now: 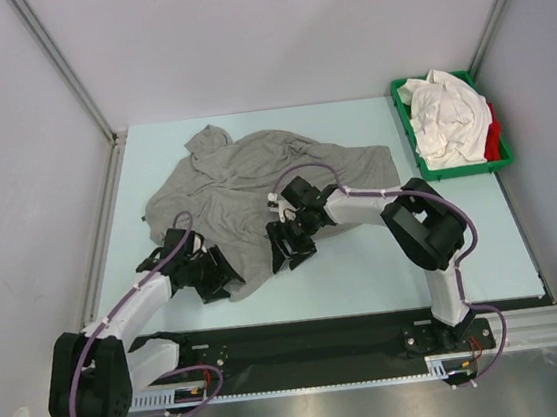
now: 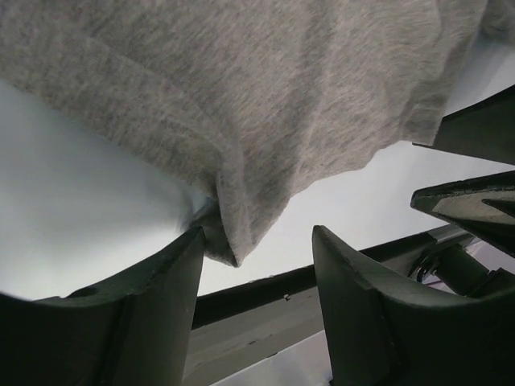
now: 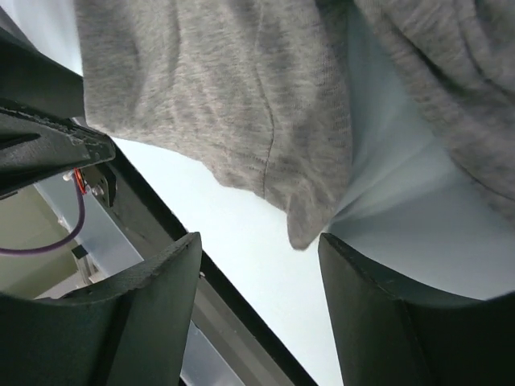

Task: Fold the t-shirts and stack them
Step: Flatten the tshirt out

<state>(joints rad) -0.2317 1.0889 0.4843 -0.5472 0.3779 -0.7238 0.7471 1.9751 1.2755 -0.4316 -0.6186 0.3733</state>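
Across the pale table [image 1: 386,267] lies the grey t-shirt [image 1: 255,176], its near hem meeting both pincers, left gripper [image 2: 257,233] and right gripper [image 3: 259,240] each spread around a corner, unpinched.

A pale blue table [image 1: 463,238] stands enclosed by plain white walls [image 1: 268,28] and metal posts [image 1: 61,67].

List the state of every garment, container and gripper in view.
grey t-shirt: unfolded, spread out crumpled.
white t-shirts: heaped unfolded in the green tray.
red t-shirt: bunched at the tray's right edge.
left gripper: open, at the grey shirt's near edge.
right gripper: open, at that same edge.
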